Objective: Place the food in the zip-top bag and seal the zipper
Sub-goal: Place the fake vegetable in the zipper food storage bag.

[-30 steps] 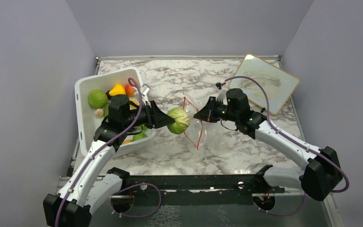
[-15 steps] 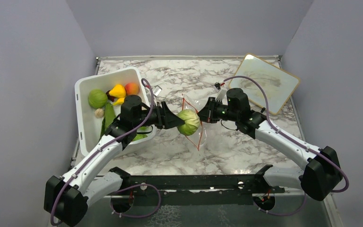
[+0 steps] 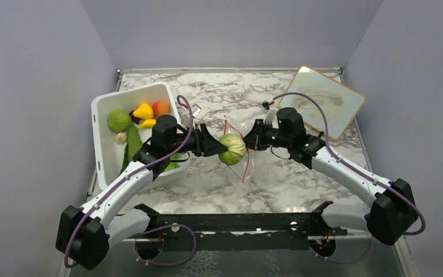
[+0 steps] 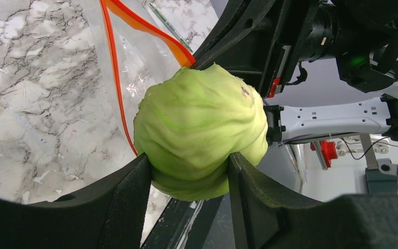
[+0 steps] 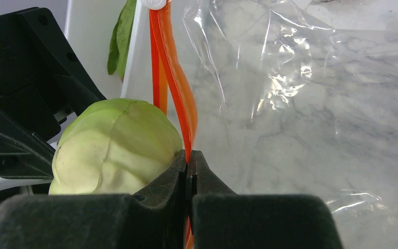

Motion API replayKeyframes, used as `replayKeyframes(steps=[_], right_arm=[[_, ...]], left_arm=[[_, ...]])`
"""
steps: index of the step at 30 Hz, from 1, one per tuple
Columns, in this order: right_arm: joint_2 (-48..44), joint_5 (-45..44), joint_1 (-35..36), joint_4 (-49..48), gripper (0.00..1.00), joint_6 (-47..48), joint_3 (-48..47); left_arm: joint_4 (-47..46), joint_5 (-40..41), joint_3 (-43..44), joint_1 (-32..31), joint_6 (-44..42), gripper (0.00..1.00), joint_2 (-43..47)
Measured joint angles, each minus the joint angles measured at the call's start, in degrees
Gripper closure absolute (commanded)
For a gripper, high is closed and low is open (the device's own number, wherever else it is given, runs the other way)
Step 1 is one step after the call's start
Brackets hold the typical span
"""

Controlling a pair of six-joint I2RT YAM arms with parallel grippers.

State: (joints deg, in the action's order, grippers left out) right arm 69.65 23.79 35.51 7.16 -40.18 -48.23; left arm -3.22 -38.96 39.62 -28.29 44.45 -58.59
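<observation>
A pale green cabbage (image 3: 233,149), one piece of the food, is pinched between the fingers of my left gripper (image 3: 224,148) above the table's middle. It sits right at the mouth of the zip-top bag (image 3: 240,128), touching the red-orange zipper (image 3: 245,169). In the left wrist view the cabbage (image 4: 202,129) fills the left gripper (image 4: 189,158), with the zipper (image 4: 115,78) behind it. My right gripper (image 5: 188,154) is shut on the zipper (image 5: 179,88) and holds the bag (image 5: 300,104) up. More food, a green ball (image 3: 118,120), a yellow piece (image 3: 144,109) and an orange one (image 3: 161,108), lies in the tub.
A white tub (image 3: 100,151) stands at the left beside my left arm. A wood-framed white board (image 3: 323,101) lies at the back right. Grey walls close in the marble table on three sides, and a black rail (image 3: 236,222) runs along the near edge.
My left gripper has carried the cabbage a little further to the right, at the bag's mouth. The right gripper has kept its hold on the zipper and has barely moved.
</observation>
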Motion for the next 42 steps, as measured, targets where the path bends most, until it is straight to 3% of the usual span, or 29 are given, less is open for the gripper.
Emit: replayKeyframes(steps=[14,29,34,42], right_arm=[[-3.8,-6.5,0.0,4.4,0.99,2.4,0.0],[-4.1,-1.9,0.5,1.2,0.99,2.4,-0.3],[-3.4,-0.6,0.5,-0.1,0.99,2.2,-0.3],[-3.1,0.0,0.5,-2.1,0.99,1.1,-0.3]], left_arm=[[4.0,4.6,1.4,-1.0,-5.1,0.81,-2.9],[10.9,14.0,4.5,-3.6,-8.8,0.8,-7.4],[11.1,14.4,5.3,-5.3,-7.8,0.71,-7.4],[11.0,14.7,5.7,-7.8,-5.6,0.35,-7.4]])
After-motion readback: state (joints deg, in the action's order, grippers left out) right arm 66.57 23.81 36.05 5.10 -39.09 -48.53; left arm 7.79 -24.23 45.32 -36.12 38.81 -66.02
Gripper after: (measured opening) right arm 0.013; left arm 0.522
